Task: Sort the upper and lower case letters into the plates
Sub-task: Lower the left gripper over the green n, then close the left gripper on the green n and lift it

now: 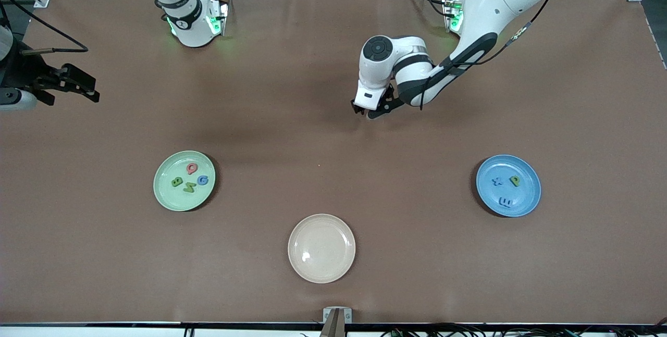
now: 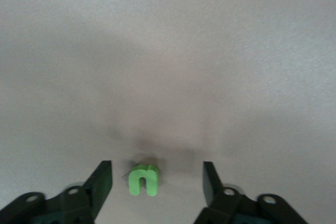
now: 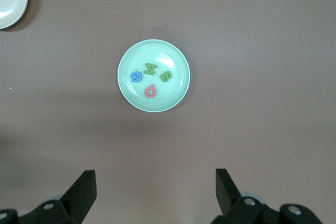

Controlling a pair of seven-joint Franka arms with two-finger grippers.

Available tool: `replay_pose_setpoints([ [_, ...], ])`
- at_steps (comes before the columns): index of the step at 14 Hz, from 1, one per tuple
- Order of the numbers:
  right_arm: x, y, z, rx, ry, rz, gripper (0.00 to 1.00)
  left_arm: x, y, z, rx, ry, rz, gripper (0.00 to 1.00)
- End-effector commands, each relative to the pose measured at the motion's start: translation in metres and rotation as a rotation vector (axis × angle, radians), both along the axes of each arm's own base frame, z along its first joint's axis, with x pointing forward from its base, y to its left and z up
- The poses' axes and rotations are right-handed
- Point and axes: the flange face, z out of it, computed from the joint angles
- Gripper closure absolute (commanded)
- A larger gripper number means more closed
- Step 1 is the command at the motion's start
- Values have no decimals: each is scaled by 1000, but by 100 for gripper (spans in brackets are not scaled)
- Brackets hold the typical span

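Nearest the front camera, a cream plate [image 1: 321,248] is sitting bare on the brown worktop [image 1: 333,285]. Farther back, toward the right arm's end, a pale green plate [image 1: 167,199] is holding four letters: a red Q [image 1: 192,169], a blue G [image 1: 202,180], a green B [image 1: 177,182] and another green letter [image 1: 189,187]. Toward the left arm's end, a blue plate [image 1: 526,199] is holding three letters [image 1: 505,191]. The left gripper [image 1: 371,113] is reaching down near the middle of the worktop, its fingers [image 2: 102,184] standing apart on both sides of a small green n [image 2: 143,179] without touching it. The right gripper [image 1: 78,87] is waiting wide open over the worktop's edge.
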Motion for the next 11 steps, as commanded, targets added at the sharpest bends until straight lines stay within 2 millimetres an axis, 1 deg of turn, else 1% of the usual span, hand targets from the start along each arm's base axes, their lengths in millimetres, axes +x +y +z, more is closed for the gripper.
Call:
replay_pose_setpoints([
  [1, -1, 3, -3, 5, 17, -35, 0, -10, 7, 2, 21, -22, -5, 20],
  [3, -2, 5, -4, 5, 19, -35, 0, -11, 7, 0, 19, -17, -11, 21],
  [5, -3, 5, -11, 5, 31, -34, 0, -12, 6, -4, 11, -7, -15, 28],
  [11, -2, 6, -8, 5, 17, -33, 0, -11, 6, -6, 8, -9, -23, 42],
])
